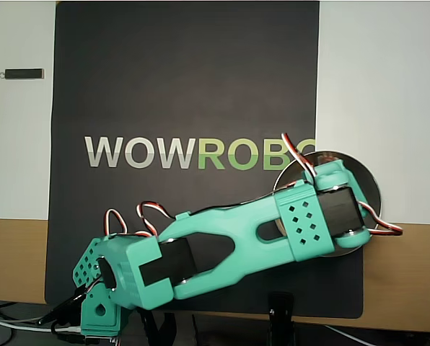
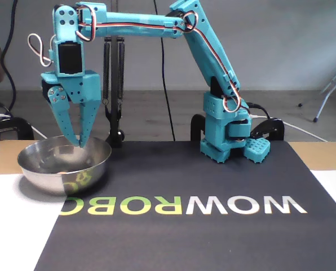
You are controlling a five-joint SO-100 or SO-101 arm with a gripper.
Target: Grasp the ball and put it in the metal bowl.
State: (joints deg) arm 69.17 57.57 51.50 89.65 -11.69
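In the fixed view the metal bowl sits at the left, on the edge of the black mat. The ball shows only as a small peach spot low inside it, mostly hidden by the near rim. My teal gripper hangs straight down over the bowl. Its fingertips are together at rim height, above the ball, and nothing is between them. In the overhead view the bowl peeks out from under my wrist, which hides both the fingers and the ball.
The black mat with WOWROBO lettering covers the middle of the table. My arm's base stands at the mat's back edge. A small dark stick lies on the white surface at the overhead view's upper left. A black clamp stand rises behind the bowl.
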